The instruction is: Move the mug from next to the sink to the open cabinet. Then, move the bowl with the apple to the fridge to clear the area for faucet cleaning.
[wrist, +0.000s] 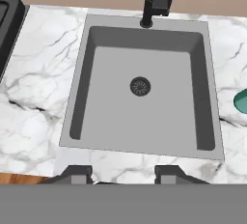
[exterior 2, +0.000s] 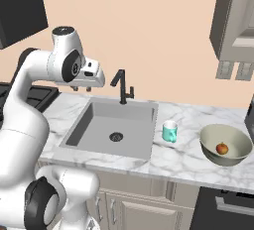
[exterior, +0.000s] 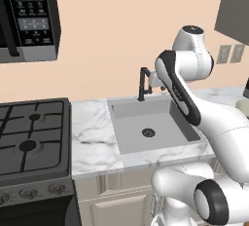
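Note:
The teal mug (exterior 2: 169,131) stands upright on the marble worktop just right of the grey sink (exterior 2: 94,125); its rim shows at the right edge of the hand view (wrist: 241,101). Further right sits the cream bowl (exterior 2: 233,137) with the red-orange apple (exterior 2: 222,148) inside. The black faucet (exterior 2: 122,86) rises behind the basin. My gripper (exterior 2: 82,88) hangs above the sink's front edge, about midway across, well left of the mug, looking down into the sink (wrist: 111,121). Its fingertips (wrist: 75,172) stand apart with nothing between them. The open cabinet (exterior 2: 233,21) hangs at upper right.
A black gas stove (exterior: 29,137) lies left of the worktop, with a microwave (exterior: 29,15) above it. Wall outlets (exterior 2: 235,70) sit below the cabinet. A dark appliance edge (exterior 2: 250,120) shows beyond the bowl. Base cabinet doors (exterior 2: 124,209) run under the counter.

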Robot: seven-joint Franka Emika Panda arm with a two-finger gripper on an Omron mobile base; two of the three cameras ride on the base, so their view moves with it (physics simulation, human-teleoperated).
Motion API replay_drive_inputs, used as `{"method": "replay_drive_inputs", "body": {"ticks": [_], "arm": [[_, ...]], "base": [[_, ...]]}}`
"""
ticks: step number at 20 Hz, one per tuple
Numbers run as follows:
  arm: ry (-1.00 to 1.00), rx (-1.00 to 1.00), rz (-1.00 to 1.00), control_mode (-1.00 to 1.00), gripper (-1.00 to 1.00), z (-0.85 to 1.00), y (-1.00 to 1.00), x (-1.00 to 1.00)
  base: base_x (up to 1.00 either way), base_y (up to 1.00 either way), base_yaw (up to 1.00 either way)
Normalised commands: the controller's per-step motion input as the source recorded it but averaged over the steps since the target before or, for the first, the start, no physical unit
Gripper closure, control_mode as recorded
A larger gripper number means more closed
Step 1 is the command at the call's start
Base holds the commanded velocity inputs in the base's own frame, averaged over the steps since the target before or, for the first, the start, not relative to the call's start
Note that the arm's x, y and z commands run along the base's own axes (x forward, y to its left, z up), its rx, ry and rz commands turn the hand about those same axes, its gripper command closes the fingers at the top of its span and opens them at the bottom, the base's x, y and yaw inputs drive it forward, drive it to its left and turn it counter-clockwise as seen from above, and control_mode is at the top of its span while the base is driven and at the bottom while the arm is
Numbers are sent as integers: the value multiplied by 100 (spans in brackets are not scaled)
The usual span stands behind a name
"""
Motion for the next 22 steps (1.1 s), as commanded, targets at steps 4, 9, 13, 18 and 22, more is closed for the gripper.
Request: {"method": "replay_drive_inputs", "body": {"ticks": [4,9,13,18,22], "arm": [[1,0,-2,-100,-100,-1,-1,-11],[0,0,0,-100,-100,0,0,-1],[0,2,-2,100,-100,0,-21,-25],[0,0,0,100,-100,0,0,0],[0,0,0,100,-100,0,0,0]], "base": [[0,0,0],[0,0,0],[-9,-17,-1],[-8,-94,-5],[0,-80,-1]]}}
